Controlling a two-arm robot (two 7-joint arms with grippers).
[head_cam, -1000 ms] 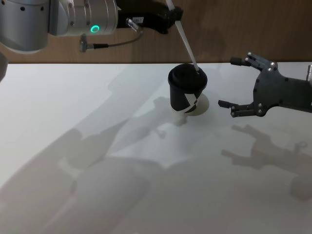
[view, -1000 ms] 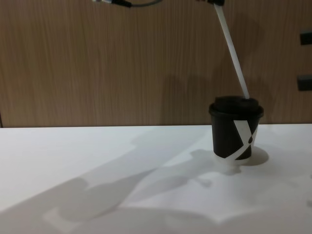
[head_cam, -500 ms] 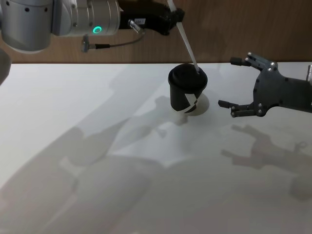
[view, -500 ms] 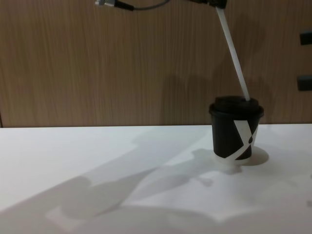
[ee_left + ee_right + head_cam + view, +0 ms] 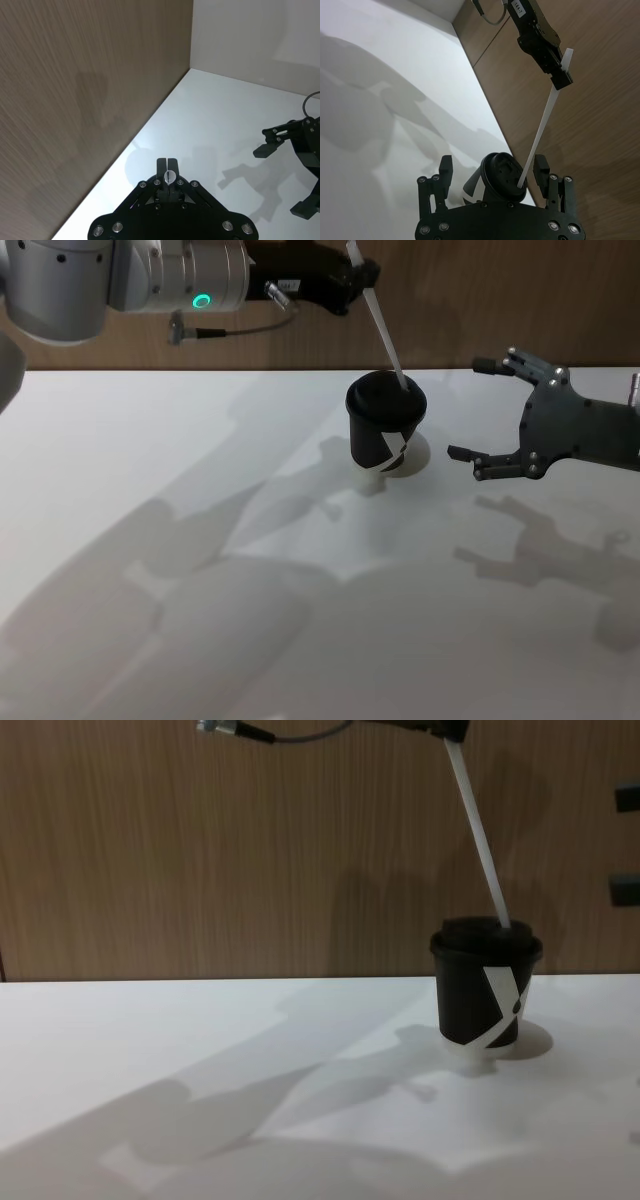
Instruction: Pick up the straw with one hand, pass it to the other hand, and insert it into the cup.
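Observation:
The white straw slants down from my left gripper, which is shut on its upper end high above the table's back edge. Its lower tip meets the lid of the black cup; how deep it goes I cannot tell. The chest view shows the straw leaning over the cup. In the left wrist view the fingers clamp the straw, seen end-on. My right gripper hovers open just right of the cup; in its wrist view the right gripper has the cup and the straw straight ahead.
The white table carries shadows of both arms. A wooden wall stands right behind the cup. A thin cable hangs under the left wrist.
The left gripper has shifted slightly right with the straw, which now stands a little steeper on the lid. The right gripper has not moved.

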